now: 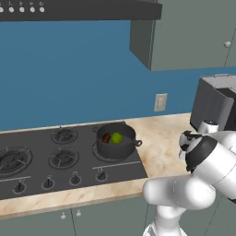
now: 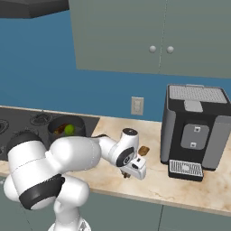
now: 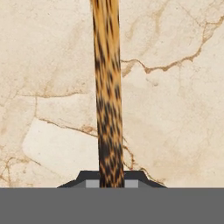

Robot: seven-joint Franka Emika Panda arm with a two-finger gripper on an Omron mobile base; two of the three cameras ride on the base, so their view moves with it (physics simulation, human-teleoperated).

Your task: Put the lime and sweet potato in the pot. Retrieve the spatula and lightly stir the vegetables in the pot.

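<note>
The tool (image 3: 111,180) is clamped on the spatula's (image 3: 107,96) handle low over the marble worktop (image 3: 175,122), while the lime (image 1: 116,137) and sweet potato (image 1: 106,138) sit in the pot (image 1: 115,140) on the stove (image 1: 55,159).

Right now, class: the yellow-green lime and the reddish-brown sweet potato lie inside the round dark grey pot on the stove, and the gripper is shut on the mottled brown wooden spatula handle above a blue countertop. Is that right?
One detail is wrong: the countertop is beige marble, not blue, as the hand view shows. The rest holds: yellow-green lime and reddish-brown sweet potato lie in the dark grey pot, and the gripper is shut on the spatula.
</note>
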